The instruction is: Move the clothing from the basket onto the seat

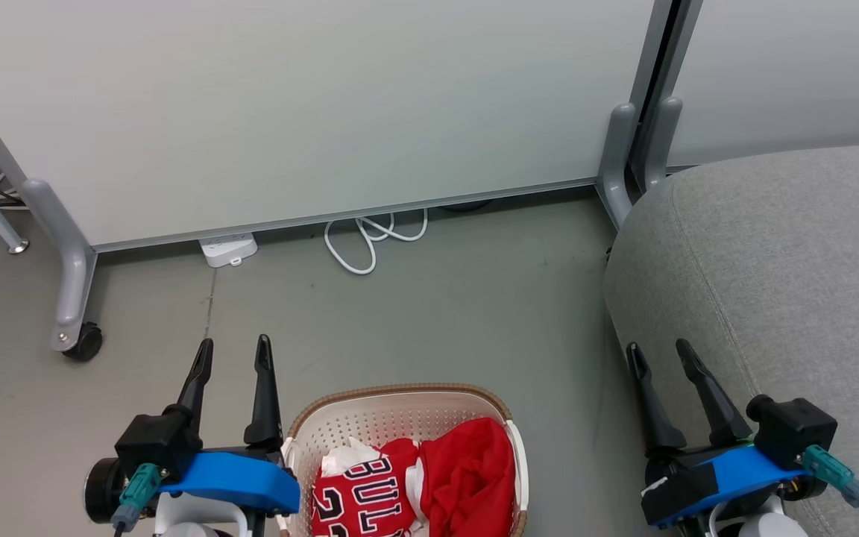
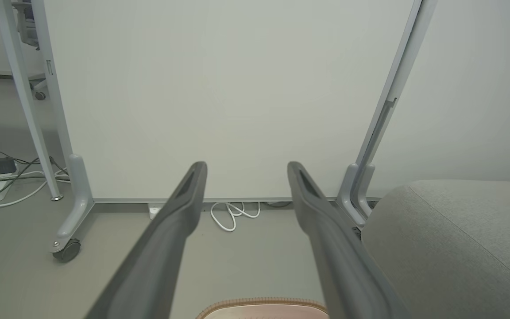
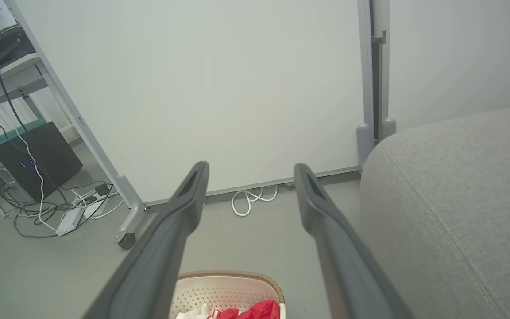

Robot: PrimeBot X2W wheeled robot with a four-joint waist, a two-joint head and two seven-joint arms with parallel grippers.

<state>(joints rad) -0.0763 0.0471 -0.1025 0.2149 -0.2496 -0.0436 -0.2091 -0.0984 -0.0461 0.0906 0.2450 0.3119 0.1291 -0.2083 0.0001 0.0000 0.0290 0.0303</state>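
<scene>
Head view: the basket [image 1: 400, 410] stands on the floor [image 1: 437, 313], well away from the floor's far edge, where a white panel [image 1: 325, 112] stands. The clothing [image 1: 429, 485] is inside the basket, all bunched up. The jersey [image 1: 359, 503] w/ big black & white letters lies on the left. The plain red one [image 1: 474, 466] is piled on the right, up against the basket wall. A bit of white cloth pokes out at the back left.

The seat [image 1: 772, 261] is big & grey. It is to the right of the basket, w/ a strip of floor between them.

The left gripper [image 1: 234, 341] hangs just left of the basket. Its fingers [image 1: 264, 388] are wide apart & hold nothing. The right gripper [image 1: 658, 347] hangs near the seat's left edge, fingers wide too, holding nothing.

Left wrist view: the basket's brown rim peeks in at the bottom, between the fingers. Right wrist view: basket & red cloth show low between the fingers.

A white cord [image 1: 370, 239] & a power strip [image 1: 228, 248] lie at the floor's far edge, by the panel. A small black wheel [image 1: 86, 343] sits under the panel's leg, far left.
</scene>
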